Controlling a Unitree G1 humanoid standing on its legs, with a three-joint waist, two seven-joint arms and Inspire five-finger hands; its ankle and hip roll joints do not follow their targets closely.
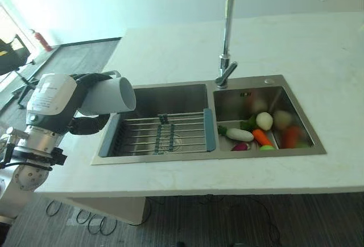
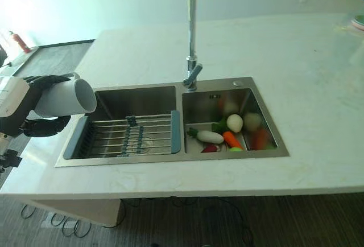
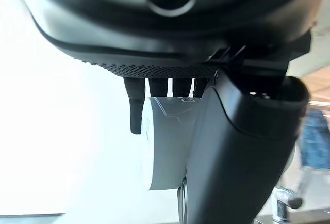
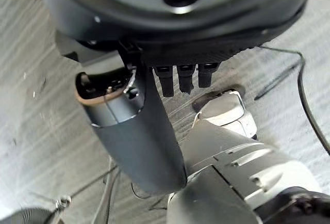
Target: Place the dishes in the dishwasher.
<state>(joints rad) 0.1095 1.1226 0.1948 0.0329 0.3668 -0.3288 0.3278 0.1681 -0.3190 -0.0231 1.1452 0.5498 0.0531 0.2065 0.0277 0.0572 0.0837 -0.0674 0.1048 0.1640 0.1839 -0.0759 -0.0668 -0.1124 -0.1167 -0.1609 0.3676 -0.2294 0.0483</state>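
Observation:
A white cup (image 1: 111,96) lies on its side in my left hand (image 1: 91,124), mouth toward the sink, above the counter's left end beside the left basin. The hand's dark fingers wrap over the top of the cup and under it. In the left wrist view the fingers (image 3: 136,105) and thumb (image 3: 242,152) curl round the cup (image 3: 165,141). In the right wrist view my right hand (image 4: 175,28) hangs over the grey floor with its fingers (image 4: 180,79) relaxed and nothing in it.
A steel double sink (image 1: 210,156) is set in the white counter. A wire rack with blue ends (image 1: 165,133) spans the left basin. The right basin holds toy vegetables (image 1: 259,130). A tall tap (image 1: 227,31) stands behind the divider.

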